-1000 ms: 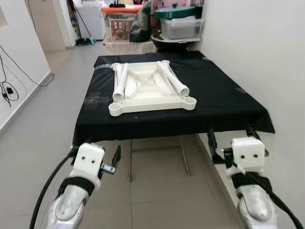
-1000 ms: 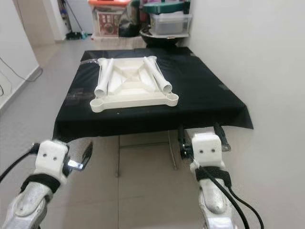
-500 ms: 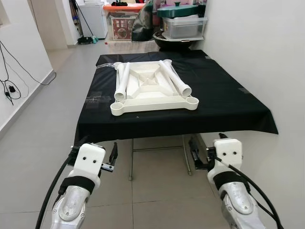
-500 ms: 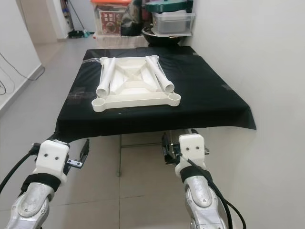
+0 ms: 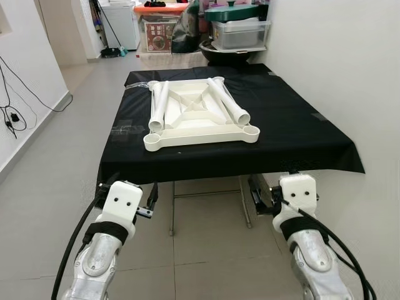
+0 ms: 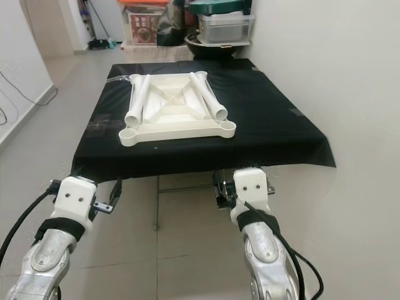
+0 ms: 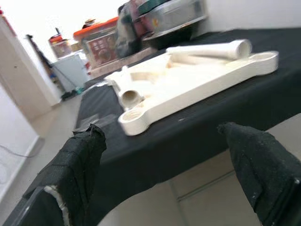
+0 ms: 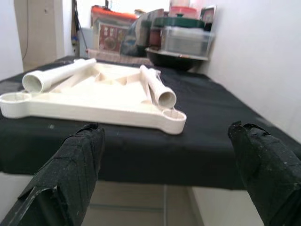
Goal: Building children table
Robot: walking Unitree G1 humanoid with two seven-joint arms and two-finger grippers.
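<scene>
An upside-down white children's tabletop (image 5: 199, 122) lies on a table draped in black cloth (image 5: 294, 134). Two white leg tubes rest along it, one on its left side (image 5: 158, 107) and one on its right (image 5: 229, 105). Round leg sockets show at the near corners (image 5: 152, 142). My left gripper (image 7: 162, 132) is held open in front of the table's front edge, left of centre, holding nothing. My right gripper (image 8: 165, 128) is open too, in front of the cloth's front edge towards the right, with nothing between its black fingers (image 8: 263, 174).
A white wall (image 5: 350, 75) runs close along the table's right side. Plastic storage boxes (image 5: 237, 31) and a dark bowl (image 5: 228, 55) are stacked behind the table. Metal table legs (image 5: 244, 203) stand under the cloth. Cables (image 5: 15, 112) lie by the left wall; open floor lies to the left.
My right arm has swung inward, to the left, and now sits just in front of the table's front edge. My left gripper has risen slightly. The tabletop and tubes stay put.
</scene>
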